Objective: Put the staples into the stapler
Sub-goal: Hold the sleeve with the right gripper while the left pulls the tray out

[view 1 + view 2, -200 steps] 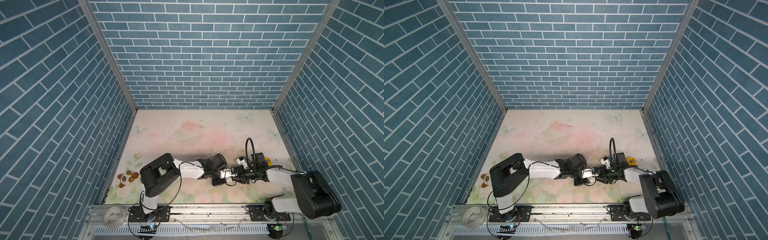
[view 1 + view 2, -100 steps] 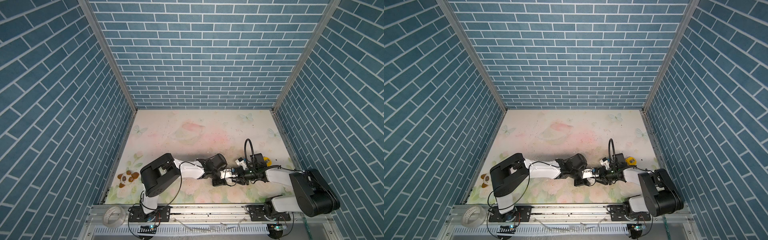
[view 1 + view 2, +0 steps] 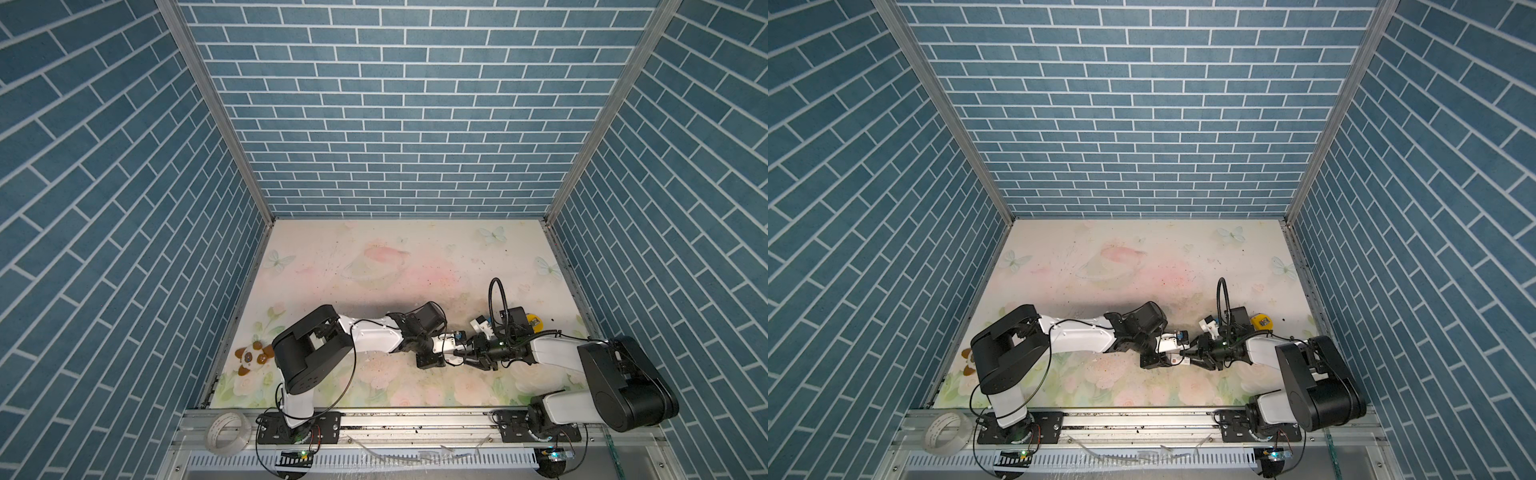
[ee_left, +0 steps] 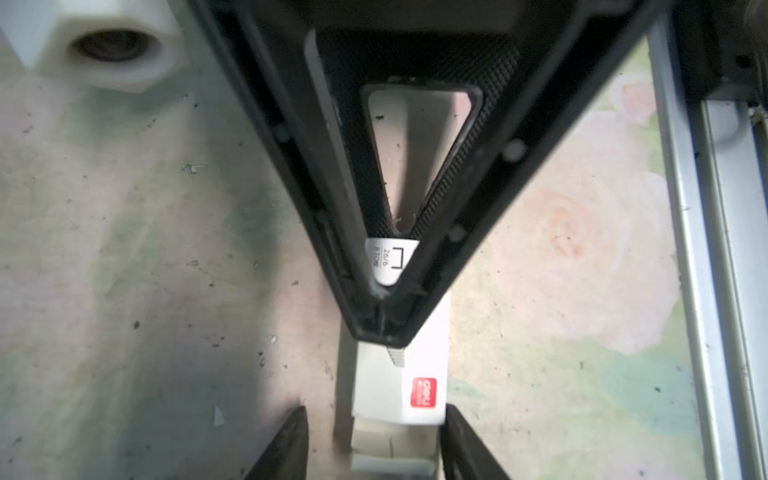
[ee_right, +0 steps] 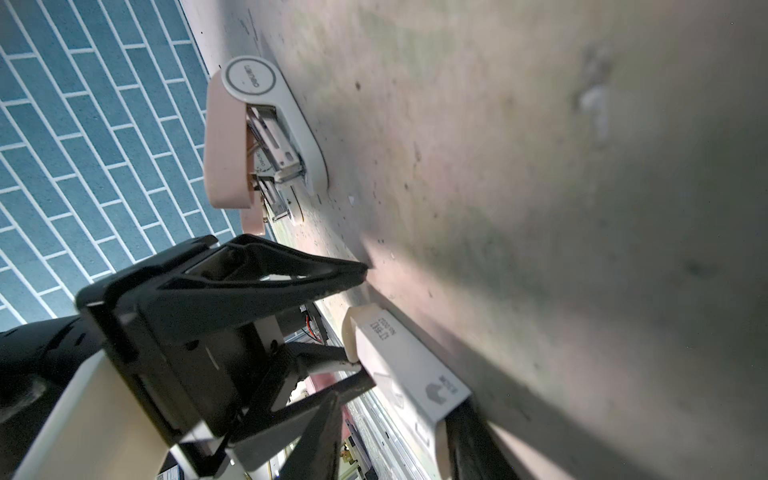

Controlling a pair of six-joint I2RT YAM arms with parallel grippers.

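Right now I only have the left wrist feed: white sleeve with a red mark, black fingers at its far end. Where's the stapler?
Observer: Only the right wrist view shows it. The stapler stands on the mat, apart from the staple box.
Operator: Open or shut?
Observer: Open. The pink lid is swung up off the white base, and the metal rail is exposed.
Operator: Anything near the right arm?
Observer: In both top views a small yellow object sits on the mat beside it, on its back-wall side. It's too small to identify.
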